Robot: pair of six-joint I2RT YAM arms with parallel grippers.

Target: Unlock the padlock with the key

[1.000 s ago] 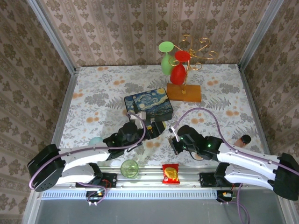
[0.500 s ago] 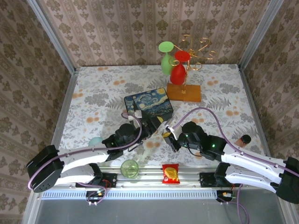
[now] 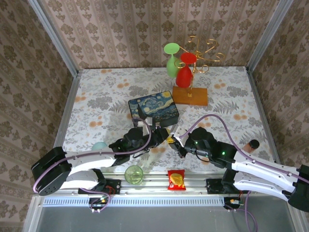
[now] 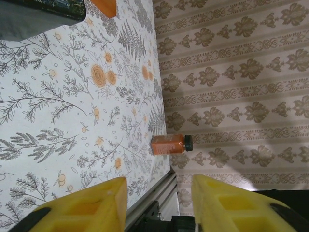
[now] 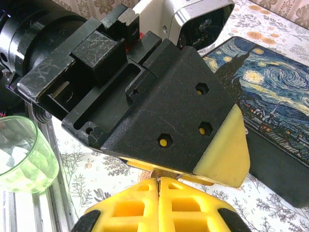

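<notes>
Both arms reach to the middle of the tabletop (image 3: 96,104), just in front of the painted box (image 3: 153,108), and the two claws meet there almost tip to tip.

The left claw (image 3: 159,133) comes from the left and lies close to the near edge of the box. In its wrist view its two yellow fingers (image 4: 96,205) stand apart with a clear gap. Through this gap I see the flowered tabletop and the wall behind, so this claw is open.

The right claw (image 3: 175,143) comes from the right. In its wrist view its yellow fingers are pressed together with only a thin seam between them, so it is closed. Whether something thin is pinched in the seam, I cannot tell.

Directly beyond the right claw's tip is the black body of the left claw, with one yellow finger pointing toward the box. Under this black body, right at the tip of the right claw, a brass-coloured strip (image 5: 145,167) shows. It may be the padlock, but most of it is hidden and I am not sure.

A green cup (image 3: 133,174) stands at the near edge between the arm bases, and a red snack packet (image 3: 176,180) lies just to the right of it. A small bottle (image 3: 252,144) with a dark cap stands near the right edge. A wooden stand (image 3: 190,95) with a green and a red glass is at the far side, behind the box.
</notes>
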